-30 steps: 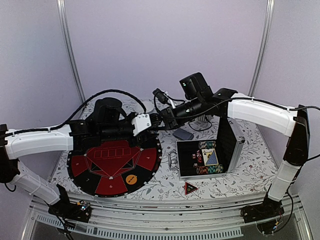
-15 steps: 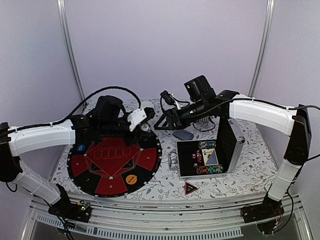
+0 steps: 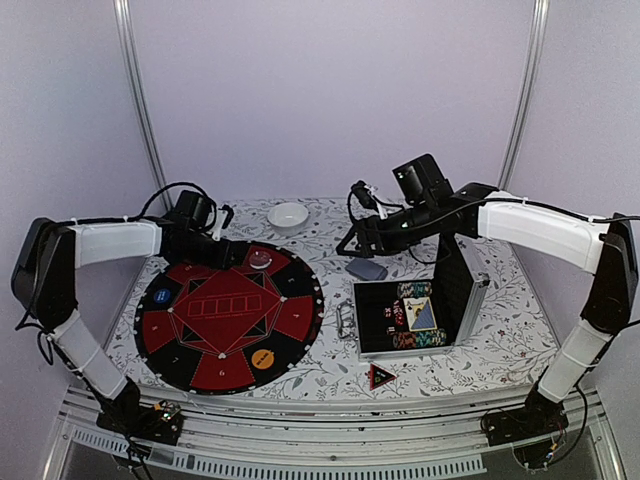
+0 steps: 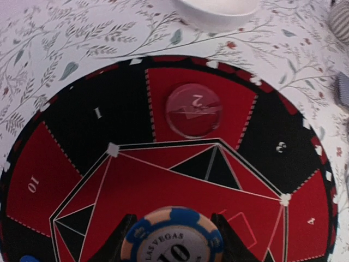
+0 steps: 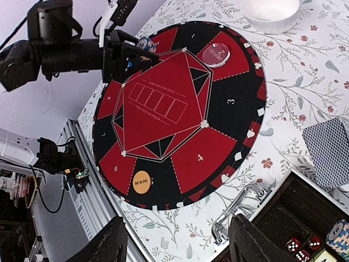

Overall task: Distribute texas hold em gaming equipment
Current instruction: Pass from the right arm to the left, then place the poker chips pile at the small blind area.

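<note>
Tablecloth (image 3: 330, 375): floral, under round poker mat (image 3: 225, 320)
Left gripper (image 4: 173, 245): clamped on striped poker chip (image 4: 174, 229) — placing step, likely
Right gripper (image 5: 179, 229): wide, empty
Next: chip down onto a numbered sector — then let go

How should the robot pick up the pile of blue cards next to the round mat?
Come straight down from above and pinch the card pile across its two long edges. It lies flat on the tablecloth, so probably only its side edges give something to squeeze.
</note>
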You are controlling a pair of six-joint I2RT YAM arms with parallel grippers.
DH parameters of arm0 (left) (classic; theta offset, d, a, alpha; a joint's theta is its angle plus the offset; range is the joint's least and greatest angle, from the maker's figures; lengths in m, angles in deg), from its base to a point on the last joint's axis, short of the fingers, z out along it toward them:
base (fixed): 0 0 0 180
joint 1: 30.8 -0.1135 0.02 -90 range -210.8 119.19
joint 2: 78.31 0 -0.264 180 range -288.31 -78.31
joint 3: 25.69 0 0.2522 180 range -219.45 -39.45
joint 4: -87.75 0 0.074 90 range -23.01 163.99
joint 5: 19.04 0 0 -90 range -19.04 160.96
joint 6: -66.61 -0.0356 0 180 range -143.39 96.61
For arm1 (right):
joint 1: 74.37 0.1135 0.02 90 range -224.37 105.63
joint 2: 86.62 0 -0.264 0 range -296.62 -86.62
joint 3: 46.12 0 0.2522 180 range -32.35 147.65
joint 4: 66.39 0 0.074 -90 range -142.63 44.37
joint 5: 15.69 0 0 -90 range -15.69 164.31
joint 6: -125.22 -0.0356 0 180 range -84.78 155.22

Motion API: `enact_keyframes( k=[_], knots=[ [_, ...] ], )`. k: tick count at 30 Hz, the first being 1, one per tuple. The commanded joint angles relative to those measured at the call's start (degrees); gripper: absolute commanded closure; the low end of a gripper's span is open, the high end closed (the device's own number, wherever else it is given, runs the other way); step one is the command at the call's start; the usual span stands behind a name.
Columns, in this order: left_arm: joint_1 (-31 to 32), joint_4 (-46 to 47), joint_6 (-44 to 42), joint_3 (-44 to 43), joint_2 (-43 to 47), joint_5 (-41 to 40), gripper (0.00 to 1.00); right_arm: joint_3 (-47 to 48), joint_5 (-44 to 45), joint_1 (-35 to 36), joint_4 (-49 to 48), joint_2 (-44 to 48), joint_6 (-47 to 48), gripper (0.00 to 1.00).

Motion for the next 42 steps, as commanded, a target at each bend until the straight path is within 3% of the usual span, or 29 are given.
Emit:
enact_keyframes(
  k=[1, 14, 19, 24, 33, 38, 42],
  knots=[
    [-5.7, 2.6, 6.9, -1.3, -3.6, -3.6, 1.0, -2.4, 2.4, -0.1, 1.1, 3.4, 2.0, 0.34],
    [-4.2, 3.3, 1.2, -17.7, -23.8, -3.1, 1.0, -3.9, 3.9, -0.5, 1.9, 5.3, 2.6, 0.34],
    [-4.2, 1.9, 0.8, -19.4, -26.6, -2.0, 1.0, -4.4, 4.3, -0.5, 2.2, 5.9, 2.0, 0.34],
    [-5.2, 2.9, 2.7, -15.2, -23.2, -3.8, 1.0, -3.9, 4.1, -0.6, 2.2, 5.5, 1.9, 0.34],
    [-13.5, 4.9, 8.0, -2.6, -11.9, -4.7, 1.0, -4.7, 4.4, -0.6, 2.3, 5.2, 2.7, 0.34],
    [-18.2, 3.6, 14.8, 1.5, -10.2, -7.5, 1.0, -5.1, 4.5, -0.6, 2.3, 5.5, 3.6, 0.34],
    [-18.6, 3.1, 18.8, 3.8, -10.1, -10.4, 1.0, -5.6, 4.7, -0.6, 2.3, 6.0, 3.8, 0.34]
  ],
)
